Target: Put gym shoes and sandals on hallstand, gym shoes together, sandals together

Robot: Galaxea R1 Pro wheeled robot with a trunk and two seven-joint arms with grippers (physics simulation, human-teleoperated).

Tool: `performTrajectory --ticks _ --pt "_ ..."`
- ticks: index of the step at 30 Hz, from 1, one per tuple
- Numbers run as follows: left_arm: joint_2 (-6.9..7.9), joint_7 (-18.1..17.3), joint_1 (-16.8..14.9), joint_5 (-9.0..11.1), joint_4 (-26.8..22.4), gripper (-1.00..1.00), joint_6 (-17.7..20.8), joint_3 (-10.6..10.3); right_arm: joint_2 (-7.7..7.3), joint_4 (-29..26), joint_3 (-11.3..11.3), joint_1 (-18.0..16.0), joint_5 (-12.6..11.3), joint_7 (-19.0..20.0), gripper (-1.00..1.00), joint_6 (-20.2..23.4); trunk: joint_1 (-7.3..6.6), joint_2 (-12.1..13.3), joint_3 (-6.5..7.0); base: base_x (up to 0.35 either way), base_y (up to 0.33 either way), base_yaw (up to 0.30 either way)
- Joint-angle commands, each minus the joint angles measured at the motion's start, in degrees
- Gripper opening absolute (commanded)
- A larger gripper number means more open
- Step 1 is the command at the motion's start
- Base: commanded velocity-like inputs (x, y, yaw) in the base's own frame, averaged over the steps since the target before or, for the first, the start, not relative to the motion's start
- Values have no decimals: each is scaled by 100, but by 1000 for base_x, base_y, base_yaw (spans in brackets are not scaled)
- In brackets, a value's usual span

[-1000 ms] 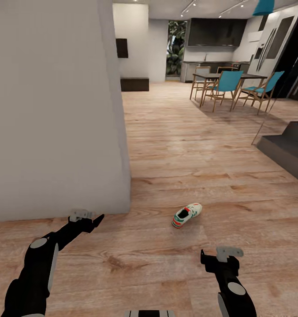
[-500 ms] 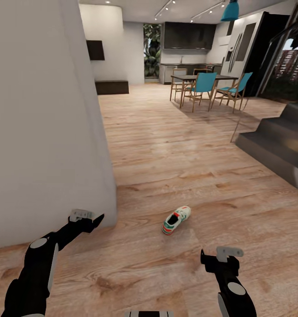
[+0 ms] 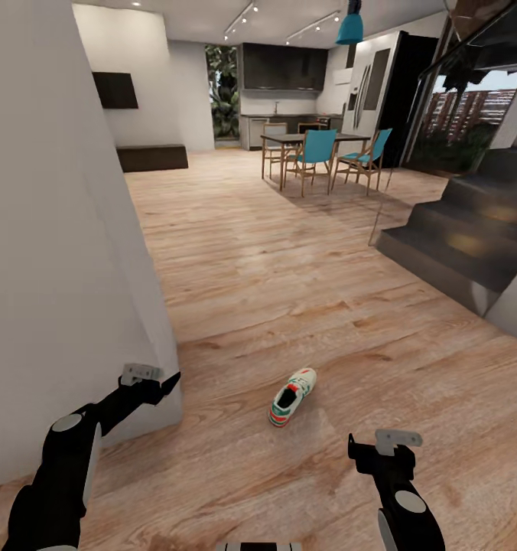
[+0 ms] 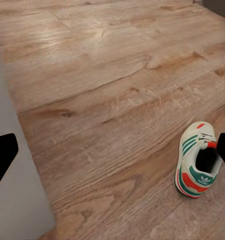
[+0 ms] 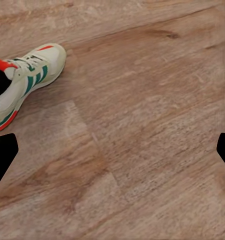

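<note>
One gym shoe (image 3: 293,396) lies on its sole on the corridor floor (image 3: 304,291), alone on bare planks, its toe pointing away from the robot and a little to the right, its red-orange heel toward the robot. It sits just beyond the two arms, between them and somewhat nearer the right one, and a short way out from the corner of the white wall (image 3: 52,229) that stands on the left. The left wrist view catches the same shoe (image 4: 198,160) from the heel end, green stripes and dark opening plain; the right wrist view has it (image 5: 23,80) at the frame's edge, partly cut off.

The left gripper (image 3: 169,382) is held low and forward on a bent arm, reaching toward the wall's corner and close to it, though whether it touches the wall is hard to say from here. Its fingers (image 4: 2,157) show dark at both sides of its wrist view with floor between them, so the jaws stand apart and hold nothing. The right gripper (image 3: 353,448) hangs low over the floor, forearm pointing forward, short of the shoe and to its right. Its fingers (image 5: 3,155) are likewise spread wide, with only planks between.

Farther off, dark grey stair steps (image 3: 465,237) rise on the right, and a dining table with blue chairs (image 3: 320,149) stands at the room's far end.
</note>
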Motion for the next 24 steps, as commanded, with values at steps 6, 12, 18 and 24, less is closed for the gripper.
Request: performTrajectory --ticks 6,12,18,24 --pt "-6 -45 -3 -29 -9 100 29 18 4 -7 -2 -3 55 8 100 46 1 -2 21 179 98 -271" --pt "-6 -46 -5 -30 -9 100 30 18 4 -7 -2 -3 55 8 100 47 1 -2 46 179 128 -271" --pt "-6 -46 -6 -29 -8 100 27 18 4 -7 -2 -4 55 8 100 46 1 -2 72 189 180 -271" --pt "-6 -46 -6 -31 -8 100 29 18 4 -7 -2 -3 55 8 100 44 1 -2 97 194 186 -271"
